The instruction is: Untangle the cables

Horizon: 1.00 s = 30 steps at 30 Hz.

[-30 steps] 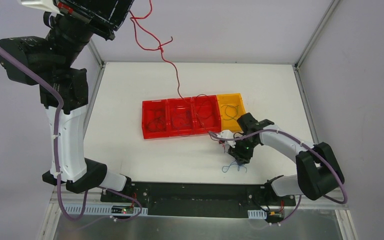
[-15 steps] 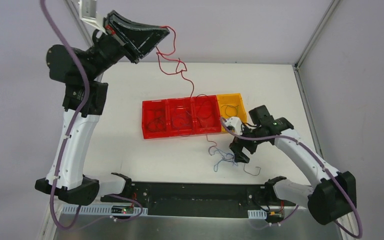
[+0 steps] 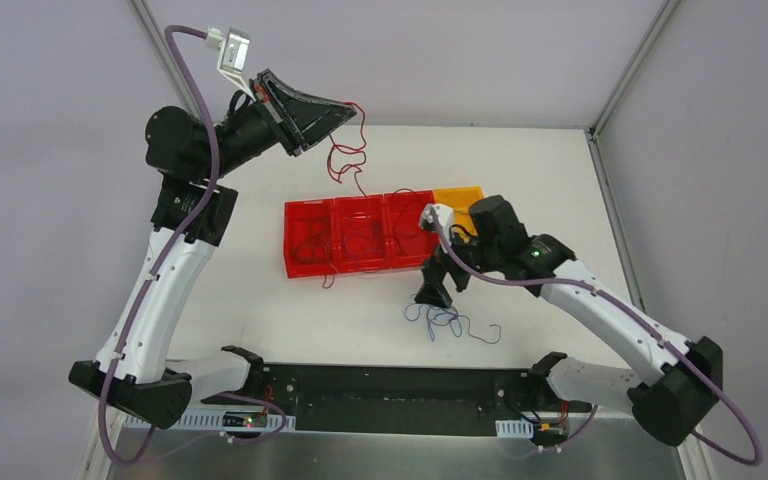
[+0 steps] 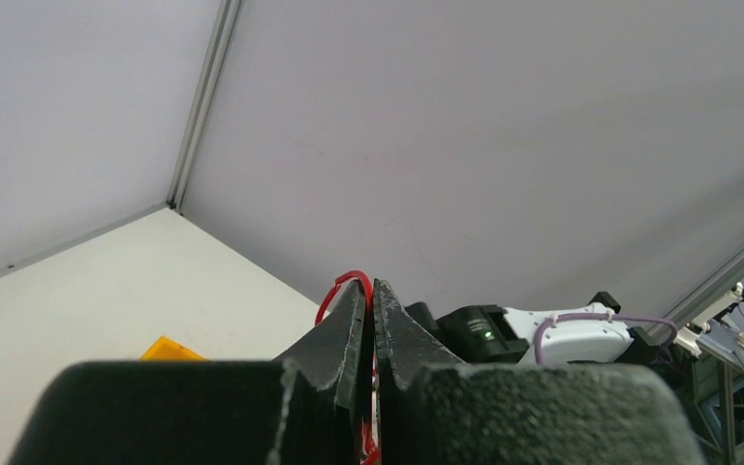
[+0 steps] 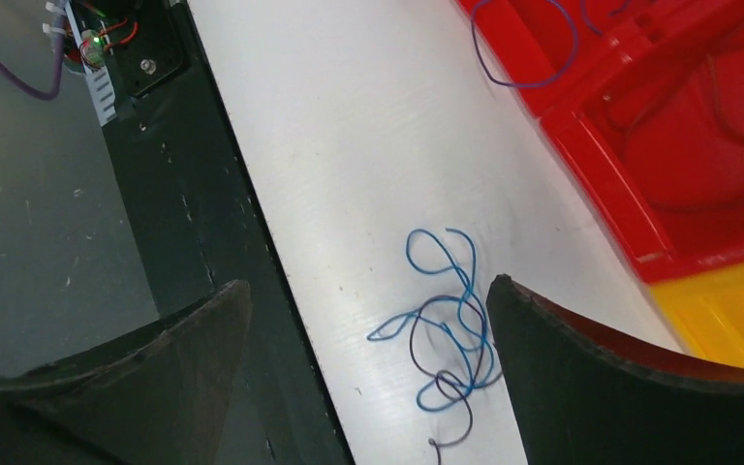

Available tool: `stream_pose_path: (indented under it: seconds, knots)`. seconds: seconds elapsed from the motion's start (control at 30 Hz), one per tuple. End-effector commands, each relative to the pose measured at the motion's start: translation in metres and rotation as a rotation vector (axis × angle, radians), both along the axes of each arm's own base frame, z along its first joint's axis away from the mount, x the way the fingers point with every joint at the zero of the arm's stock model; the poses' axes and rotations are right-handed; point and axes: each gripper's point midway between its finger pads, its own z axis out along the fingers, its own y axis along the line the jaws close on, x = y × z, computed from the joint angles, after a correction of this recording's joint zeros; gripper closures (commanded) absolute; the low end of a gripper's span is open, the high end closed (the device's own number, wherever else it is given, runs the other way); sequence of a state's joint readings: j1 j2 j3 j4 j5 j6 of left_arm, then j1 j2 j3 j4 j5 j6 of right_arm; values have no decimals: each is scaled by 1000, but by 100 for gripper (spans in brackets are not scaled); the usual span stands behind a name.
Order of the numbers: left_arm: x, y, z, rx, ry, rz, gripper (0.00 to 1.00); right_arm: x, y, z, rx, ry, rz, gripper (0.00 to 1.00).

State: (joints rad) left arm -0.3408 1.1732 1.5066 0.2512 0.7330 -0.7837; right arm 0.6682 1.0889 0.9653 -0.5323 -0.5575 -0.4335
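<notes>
A white table (image 3: 540, 170) boxed in by grey walls (image 3: 480, 60) lies in front of me. Across its middle runs a row of bins: three red bins (image 3: 287, 245) side by side and a yellow bin (image 3: 457, 192) at their right end, partly behind my right arm. I take them to be where separated strands go. From above I see thin loops lying in each red bin, too fine to count, and my right wrist view shows a blue loop at the edge of one red bin. What the yellow one holds I cannot tell.

My left gripper (image 4: 369, 294) is raised high over the far left of the table, fingers pressed together on the red cable (image 3: 346, 150). The cable hangs in kinks down toward the red bins, held up, I judge, so its length falls free of the rest.

My right gripper (image 5: 366, 284) hovers low over the near table, jaws wide apart and holding nothing. Beneath it is the blue cable (image 5: 446, 325), a small loose knot just in front of the bins with a darker strand through it.
</notes>
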Motion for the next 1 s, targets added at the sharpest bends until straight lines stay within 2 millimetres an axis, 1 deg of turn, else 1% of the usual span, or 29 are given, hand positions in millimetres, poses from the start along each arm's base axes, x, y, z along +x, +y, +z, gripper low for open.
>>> stream_pose_path:
  seconds: [0.0, 0.07, 0.13, 0.17, 0.23, 0.33, 0.37, 0.4, 0.43, 0.47, 0.5, 0.53, 0.57, 0.6, 0.67, 0.7, 0.8, 0.93, 0.97]
  knots:
    - [-24, 3, 27, -25, -91, -37, 100, 29, 49, 15, 108, -14, -33, 5]
    - [-24, 3, 26, -19, -86, -32, 100, 37, 68, 28, 164, -16, -58, 2]
    - [-23, 3, 27, -19, -84, -27, 100, 47, 85, 50, 252, -45, -95, 1]
    - [-23, 3, 29, -20, -88, -27, 100, 51, 92, 59, 290, -56, -116, 1]
    - [-22, 2, 33, -23, -92, -26, 100, 53, 106, 71, 344, -76, -117, 1]
    - [-21, 0, 36, -30, -97, -35, 100, 57, 127, 72, 363, -95, -115, 1]
    - [-21, 0, 37, -32, -97, -37, 100, 62, 131, 70, 362, -102, -128, 1]
    - [-20, -1, 37, -33, -98, -39, 100, 66, 135, 69, 366, -104, -141, 5]
    - [-20, -1, 37, -33, -98, -38, 100, 71, 137, 68, 364, -106, -155, 11]
    - [-19, -2, 37, -32, -98, -38, 100, 74, 138, 69, 366, -107, -168, 24]
    - [-18, -2, 35, -28, -96, -37, 100, 76, 138, 71, 369, -111, -179, 40]
    - [-17, -2, 34, -23, -94, -32, 100, 78, 137, 75, 376, -120, -188, 63]
    - [-16, -2, 32, -15, -92, -25, 100, 78, 135, 79, 383, -132, -198, 88]
    - [-15, -1, 29, -9, -91, -16, 100, 79, 131, 81, 385, -142, -210, 100]
    - [-11, 0, 21, 11, -82, 8, 100, 76, 121, 90, 388, -158, -225, 100]
    - [-8, 1, 17, 22, -81, 24, 100, 74, 115, 100, 403, -170, -231, 100]
    - [0, -1, 6, 35, -56, 32, 100, 70, 101, 120, 431, -197, -250, 100]
    - [6, -7, 6, 24, -53, -1, 100, 67, 90, 141, 454, -244, -261, 100]
    - [7, -8, 8, 19, -53, -6, 100, 66, 89, 141, 449, -245, -254, 100]
